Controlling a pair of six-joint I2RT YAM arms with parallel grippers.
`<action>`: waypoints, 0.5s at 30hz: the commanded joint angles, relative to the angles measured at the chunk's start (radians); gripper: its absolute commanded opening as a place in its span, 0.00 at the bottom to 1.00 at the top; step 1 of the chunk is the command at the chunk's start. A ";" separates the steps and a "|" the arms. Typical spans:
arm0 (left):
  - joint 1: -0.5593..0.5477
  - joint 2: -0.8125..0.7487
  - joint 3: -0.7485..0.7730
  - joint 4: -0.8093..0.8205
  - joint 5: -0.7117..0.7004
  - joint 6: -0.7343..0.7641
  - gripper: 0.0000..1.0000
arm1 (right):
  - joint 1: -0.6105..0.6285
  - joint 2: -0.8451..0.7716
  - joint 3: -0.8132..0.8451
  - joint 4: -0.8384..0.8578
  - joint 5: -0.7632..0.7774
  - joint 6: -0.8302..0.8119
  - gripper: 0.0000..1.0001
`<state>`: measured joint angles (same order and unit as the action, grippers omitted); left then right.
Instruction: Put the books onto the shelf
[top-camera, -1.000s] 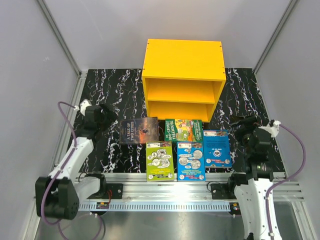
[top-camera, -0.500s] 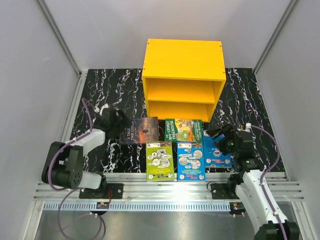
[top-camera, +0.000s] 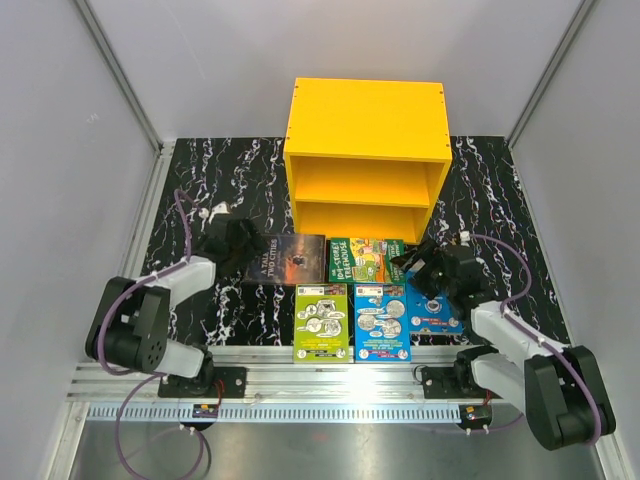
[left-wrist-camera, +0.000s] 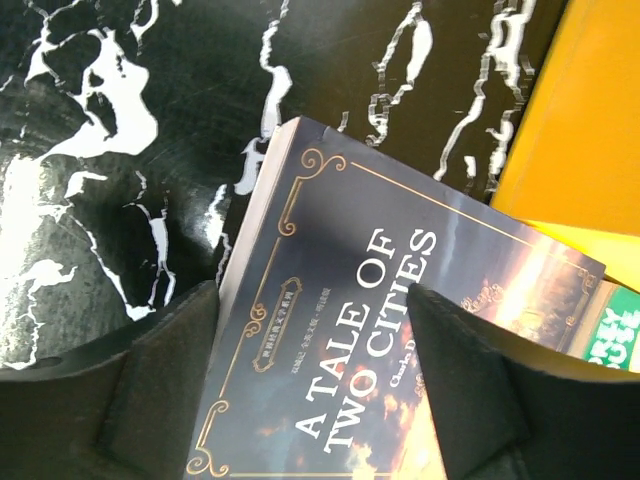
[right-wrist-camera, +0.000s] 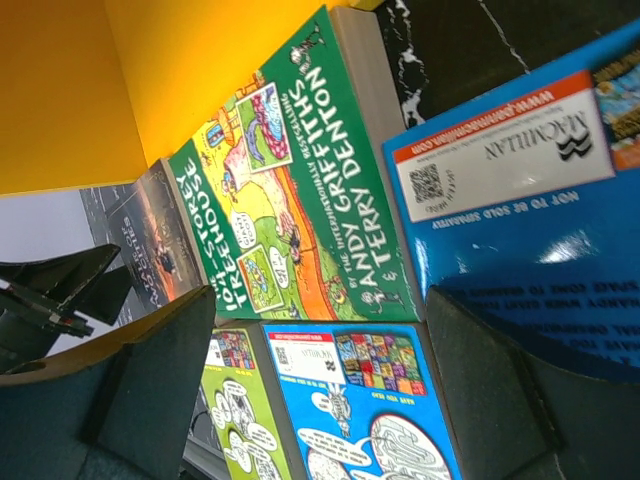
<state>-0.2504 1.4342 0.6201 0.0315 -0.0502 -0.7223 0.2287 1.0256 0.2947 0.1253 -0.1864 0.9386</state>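
Bent low, jaws apart: left gripper (left-wrist-camera: 310, 295) over dark book (left-wrist-camera: 340, 215), right gripper (right-wrist-camera: 320, 300) seemingly over blue book (right-wrist-camera: 520, 200).

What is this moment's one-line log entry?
left gripper: open, over dark book | right gripper: open, by Treehouse book | shelf: no books

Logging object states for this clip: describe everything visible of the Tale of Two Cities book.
A Tale of Two Cities is a thin dark paperback with gold ornamental border, white title and orange glow. It lies flat, cover up, on the black marbled table before the yellow shelf, beside the green Treehouse book. The open left gripper straddles its corner.
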 joint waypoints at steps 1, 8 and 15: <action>-0.018 -0.127 -0.020 0.120 0.070 0.035 0.72 | 0.026 0.045 0.004 0.083 0.045 -0.027 0.93; -0.052 -0.279 -0.072 0.209 0.148 0.081 0.68 | 0.057 0.152 -0.022 0.191 0.044 -0.060 0.93; -0.066 -0.172 -0.074 0.235 0.170 0.115 0.60 | 0.127 0.249 0.000 0.287 0.033 -0.089 0.93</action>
<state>-0.3038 1.2087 0.5472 0.1898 0.0635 -0.6361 0.3126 1.2331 0.2932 0.3801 -0.1566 0.8814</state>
